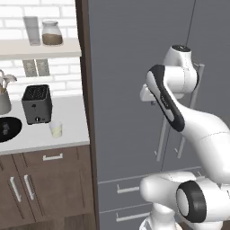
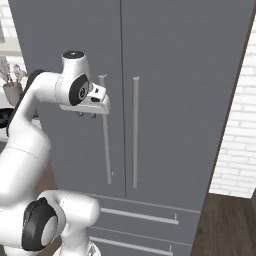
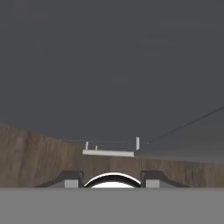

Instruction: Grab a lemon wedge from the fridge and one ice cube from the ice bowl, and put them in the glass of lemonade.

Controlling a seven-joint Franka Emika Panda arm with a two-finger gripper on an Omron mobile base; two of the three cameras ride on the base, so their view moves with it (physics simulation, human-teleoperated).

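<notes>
The grey fridge fills the view ahead, both doors shut, so the lemon wedge is hidden. My gripper points downward close in front of the left door, just left of that door's bar handle, touching nothing. In the hand view its fingertips stand apart with nothing between them, so the gripper is open, looking down the door face. On the counter to the left stand the glass of lemonade and the black ice bowl, with a small grey speck inside that may be the ice cube.
A black toaster and a utensil holder sit behind the glass. A shelf above carries a tall grey glass and a jar. A dark wood panel separates counter and fridge. Two drawers lie below the doors.
</notes>
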